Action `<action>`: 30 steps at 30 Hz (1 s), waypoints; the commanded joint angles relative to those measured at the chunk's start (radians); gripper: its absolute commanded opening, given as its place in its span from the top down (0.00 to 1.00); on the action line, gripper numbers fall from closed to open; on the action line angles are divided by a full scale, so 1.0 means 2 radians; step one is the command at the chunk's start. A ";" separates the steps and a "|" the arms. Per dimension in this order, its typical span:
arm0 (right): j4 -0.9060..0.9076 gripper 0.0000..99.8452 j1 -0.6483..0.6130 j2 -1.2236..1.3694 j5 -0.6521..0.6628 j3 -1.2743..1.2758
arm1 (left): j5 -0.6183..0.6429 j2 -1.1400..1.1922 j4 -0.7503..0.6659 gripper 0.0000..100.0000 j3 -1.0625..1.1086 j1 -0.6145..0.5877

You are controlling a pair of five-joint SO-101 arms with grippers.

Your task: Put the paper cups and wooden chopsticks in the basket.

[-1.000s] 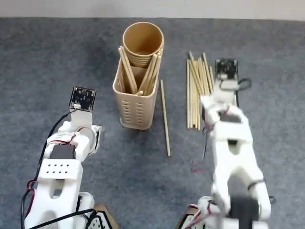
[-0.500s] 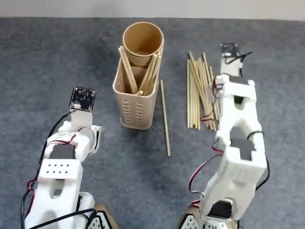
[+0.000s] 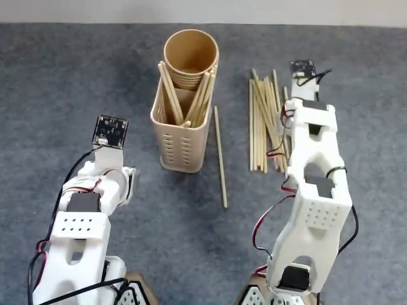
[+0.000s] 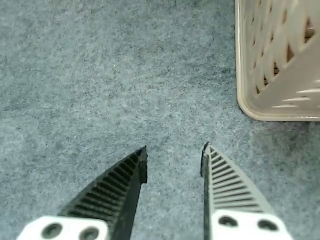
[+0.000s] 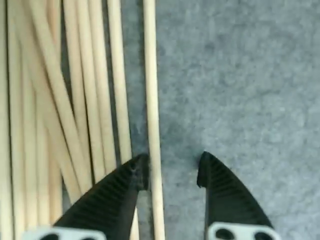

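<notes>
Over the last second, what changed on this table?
The right arm stretched forward along the loose chopsticks; its pincer sits open astride the outermost stick, gripping nothing. The left arm, basket, paper cups and lone chopstick stayed put.

The left arm (image 3: 82,216) and right arm (image 3: 311,190) are blocky white plastic, each with a grid of small holes on one housing. Red and black wires (image 3: 266,223) loop beside the joints. A small black circuit board (image 3: 110,131) sits at each wrist. The left claw (image 4: 175,150) has pointed ribbed fingers (one black, one grey) on white mounts with screw holes. The right claw (image 5: 172,160) has black fingers.
</notes>
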 commanded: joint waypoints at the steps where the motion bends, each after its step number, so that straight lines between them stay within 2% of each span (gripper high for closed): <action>1: 0.003 0.83 0.000 -0.066 0.002 -0.013 | 0.001 -0.009 -0.008 0.80 -0.001 0.013; 6: 0.013 0.83 -0.022 -0.075 0.006 0.033 | 0.001 -0.009 -0.008 0.80 -0.001 0.013; 12: -0.047 0.83 -0.023 -0.075 0.008 0.090 | 0.001 -0.009 -0.008 0.80 -0.001 0.013; 15: -0.051 0.83 -0.023 -0.074 0.036 0.099 | 0.001 -0.009 -0.008 0.80 -0.001 0.013; 17: -0.051 0.86 -0.023 -0.074 0.041 0.104 | 0.001 -0.009 -0.008 0.80 -0.001 0.013; 20: -0.050 0.99 -0.023 -0.074 0.042 0.105 | 0.001 -0.009 -0.008 0.80 -0.001 0.013; 26: -0.047 0.99 -0.026 -0.088 0.044 0.102 | 0.001 -0.009 -0.008 0.80 -0.001 0.013; 30: -0.047 0.99 -0.023 -0.171 0.041 0.102 | 0.001 -0.009 -0.008 0.80 -0.001 0.013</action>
